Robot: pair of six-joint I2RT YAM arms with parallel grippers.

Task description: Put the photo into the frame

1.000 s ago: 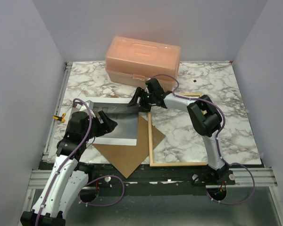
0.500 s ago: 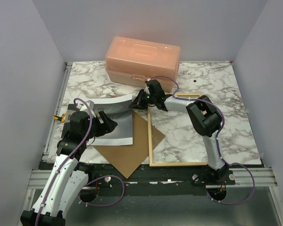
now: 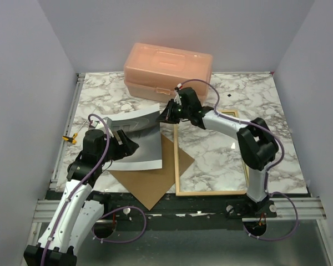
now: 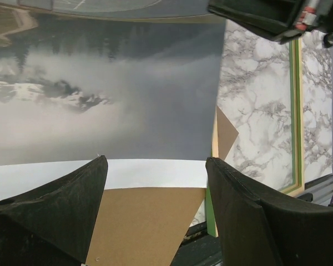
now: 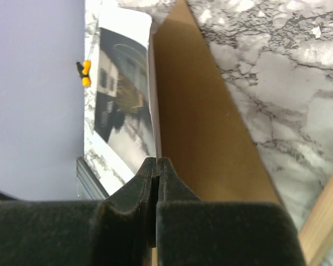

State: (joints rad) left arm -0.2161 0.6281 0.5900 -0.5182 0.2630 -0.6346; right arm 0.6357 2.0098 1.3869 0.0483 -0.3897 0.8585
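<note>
Lifted since a second ago: far right corner of photo [image 3: 134, 141], then flat, now raised and curling up off the desk [image 3: 277, 149]. Pinched there by right gripper [image 3: 167, 114] (jaws pressed tight on the edge in the wrist view). Rest of photo at centre left, near edge lying over the board [image 3: 150, 185]. Left gripper [image 3: 127, 147] spread, high over the photo's left part, holding nothing. Frame [image 3: 177, 166] flat at centre right, left rail crossing the board's right corner.
</note>
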